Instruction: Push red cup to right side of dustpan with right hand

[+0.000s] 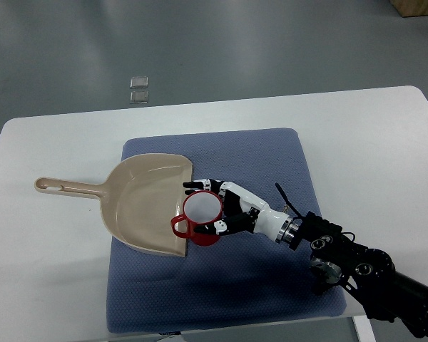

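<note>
A red cup with a white inside stands upright on the blue mat, touching the open front edge of the beige dustpan. Its handle points toward the dustpan. My right hand reaches in from the lower right and cups the cup from its right side. The fingers curve around the far rim and the thumb lies against the near side. The dustpan's long handle sticks out left onto the white table.
The blue mat covers the middle of the white table, with bare mat to the right of and behind the hand. Two small clear squares lie on the grey floor beyond the table's far edge.
</note>
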Motion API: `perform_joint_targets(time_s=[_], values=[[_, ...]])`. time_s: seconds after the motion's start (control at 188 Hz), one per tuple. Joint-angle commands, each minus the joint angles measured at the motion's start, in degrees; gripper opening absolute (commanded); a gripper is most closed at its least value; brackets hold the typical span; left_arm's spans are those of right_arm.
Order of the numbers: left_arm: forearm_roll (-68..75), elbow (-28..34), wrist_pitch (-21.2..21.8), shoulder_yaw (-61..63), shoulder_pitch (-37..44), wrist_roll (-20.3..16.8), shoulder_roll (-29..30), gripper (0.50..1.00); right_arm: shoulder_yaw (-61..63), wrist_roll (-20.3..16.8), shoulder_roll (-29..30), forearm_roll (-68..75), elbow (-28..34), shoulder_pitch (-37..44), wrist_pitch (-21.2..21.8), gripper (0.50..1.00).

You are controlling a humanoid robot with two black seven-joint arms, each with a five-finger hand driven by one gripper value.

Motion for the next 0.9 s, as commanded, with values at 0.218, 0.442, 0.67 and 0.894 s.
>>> perform_joint_targets(time_s=[0.218, 0.442, 0.67, 0.894], values=[[0.0, 0.0, 0.0, 0.0, 0.0, 0.0, 0.0, 1.0, 0.0, 0.0, 0.0, 0.1, 0.1, 0.0, 1.0, 0.928], [0.0, 0.0, 0.0, 0.0, 0.0, 0.0, 0.0, 1.0, -0.1, 0.0, -0.4, 0.1, 0.1, -0.1, 1.3, 0.928], [0.0, 0.0, 0.0, 0.0, 0.0, 0.0, 0.0, 1.0, 0.1, 0.0, -1.9, 0.1, 0.1, 0.0, 1.4, 0.928], [0.0, 0.0, 0.0, 0.0, 0.0, 0.0, 0.0, 1.0, 0.1, 0.0, -2.8, 0.1, 0.0, -0.1, 1.4, 0.928]])
